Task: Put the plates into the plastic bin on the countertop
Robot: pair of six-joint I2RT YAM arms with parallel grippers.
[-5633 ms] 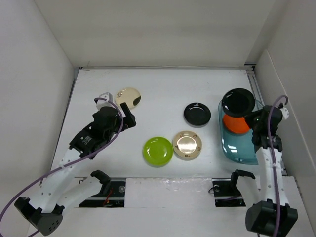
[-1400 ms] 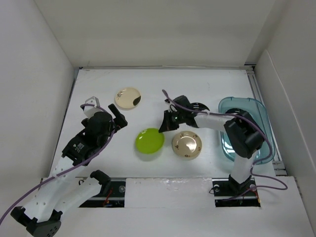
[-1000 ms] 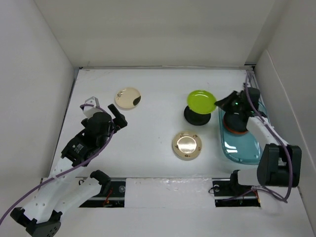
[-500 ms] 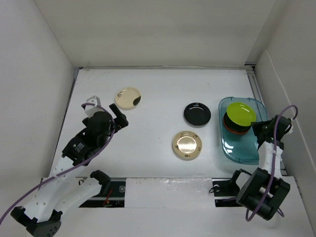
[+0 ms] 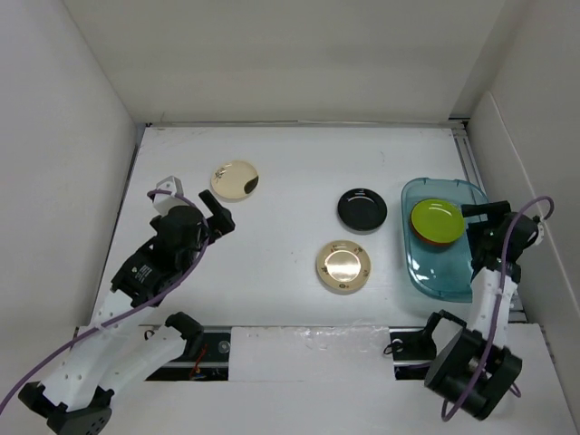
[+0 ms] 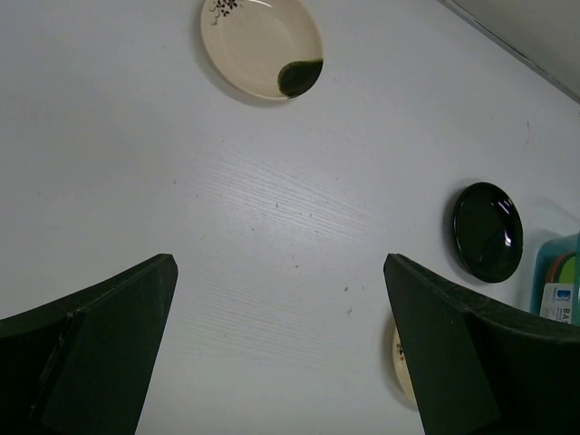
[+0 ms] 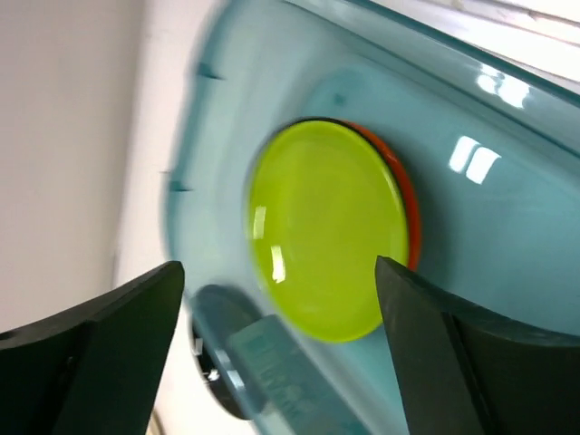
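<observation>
On my far left, the left gripper (image 6: 279,265) hangs above the countertop (image 5: 290,163) with its two fingers spread wide and nothing between them; through its wrist camera I see only bare white surface in the gap. Just beyond it, toward the back wall, the cream plate (image 5: 235,179) lies flat on the counter with its dark mark on the edge facing the right. Moving across to the middle, the gold-beige plate (image 5: 343,266) sits nearer to me, and a glossy black plate (image 5: 362,209) sits just behind it, the two near each other but not touching. Both rest flat on the counter, outside the tub. Next comes the plastic bin (image 5: 444,281), standing close to the right wall with its long side running front to back. In its far half the lime green plate (image 7: 326,240) lies on top of an orange plate (image 7: 406,204), of which I can see only a thin crescent along one side. The near half of the bin shows just its teal floor. Last, on the far right, the right gripper (image 7: 279,265) is held over the bin's right rim, pointed at the stack, its fingers parted less than the width of the green plate and gripping nothing. I count four plates in the open and cannot tell what lies deeper in the stack.
</observation>
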